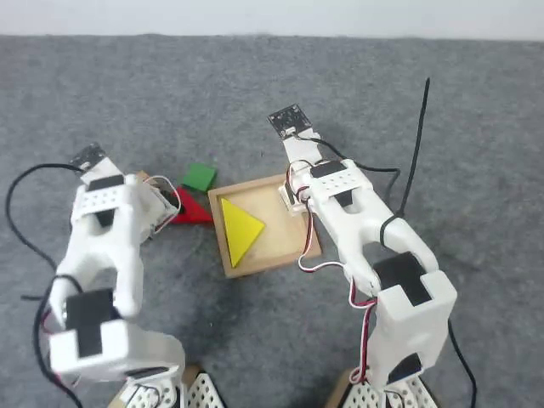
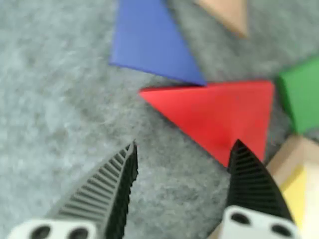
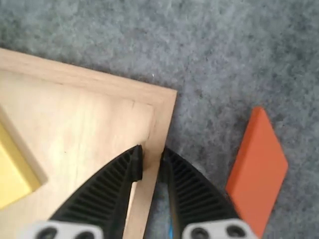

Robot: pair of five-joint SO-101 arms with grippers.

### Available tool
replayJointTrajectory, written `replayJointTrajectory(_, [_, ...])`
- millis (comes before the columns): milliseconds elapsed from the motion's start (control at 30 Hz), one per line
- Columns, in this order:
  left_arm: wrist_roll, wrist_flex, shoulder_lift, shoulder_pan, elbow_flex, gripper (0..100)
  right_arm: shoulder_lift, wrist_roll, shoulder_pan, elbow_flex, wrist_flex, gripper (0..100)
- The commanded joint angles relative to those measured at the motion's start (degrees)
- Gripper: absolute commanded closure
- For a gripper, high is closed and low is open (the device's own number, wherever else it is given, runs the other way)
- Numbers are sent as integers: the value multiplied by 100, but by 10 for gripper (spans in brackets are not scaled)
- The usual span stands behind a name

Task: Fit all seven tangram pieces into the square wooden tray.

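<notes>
Square wooden tray (image 1: 270,263) – lies flat near the middle of the table (image 1: 127,93), which is covered in grey felt, between the two arms.

Yellow triangle (image 1: 240,228) – seated inside the tray, long side along the wall nearest the left arm, apex toward the tray's centre. The remaining tray floor is bare wood.

Right gripper (image 3: 151,152): positioned at the tray wall on the right arm's side, close to a corner. The jaws are clenched on the rim, one finger inside the tray and one outside on the felt. An orange parallelogram (image 3: 256,169) lies flat on the felt just beyond that corner, apart from the tray.

Left gripper (image 2: 184,145): low over the felt beside the tray's opposite wall, jaws released and wide apart, grasping nothing. The red triangle (image 2: 219,117) lies flat directly ahead of the fingertips, one tip overlapping its edge in the wrist view.

Beyond the red triangle:
- blue triangle (image 2: 152,42), corner touching or nearly touching the red one;
- green square (image 1: 198,177), just beside the red triangle, near the tray's far corner;
- tan piece (image 2: 227,12), near the blue triangle.
</notes>
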Motion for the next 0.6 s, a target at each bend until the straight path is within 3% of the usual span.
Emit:
replayJointTrajectory(0, [642,237,229,-35,-664,716,-92,-62,-119,-141,189,972])
replayJointTrajectory(100, [299,229,404,-35,-989,716,-92,-62,-119,-141,189,972])
replayJointTrajectory(167, [-387,220,536,70,-1297,716,-92,-62,-119,-141,189,972])
replayJointTrajectory(233, [-1855,211,642,246,-1684,717,-92,-62,-119,-141,189,972])
replayJointTrajectory(367, [-5521,440,844,642,-2246,717,-92,-62,-119,-141,189,972])
replayJointTrajectory(567, [-10242,492,1178,352,-2448,718,-92,-53,-119,-141,189,972])
